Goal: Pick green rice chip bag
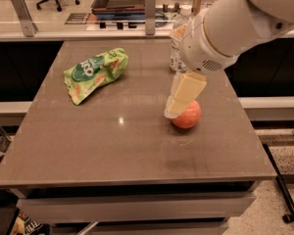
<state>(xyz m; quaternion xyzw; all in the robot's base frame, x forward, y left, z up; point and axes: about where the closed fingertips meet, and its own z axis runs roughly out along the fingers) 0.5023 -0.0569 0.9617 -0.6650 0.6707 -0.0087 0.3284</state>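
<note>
On the left rear part of the brown bench (112, 151), the green rice chip bag (94, 72) is seen lying crumpled, its dark oval logo turned upward. Well apart from it, over the right half, the claw (183, 99) is pointed downward, overlapping the upper left of a red apple (190, 116). Whether the claw is spread or pressed together cannot be told. A water bottle (178, 38) is partly hidden behind the white arm (235, 23).

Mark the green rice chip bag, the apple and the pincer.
green rice chip bag (83, 70), camera view, on its dark oval logo.
apple (191, 117), camera view, on its exposed right side.
pincer (172, 110), camera view, at its tip, in front of the apple.
</note>
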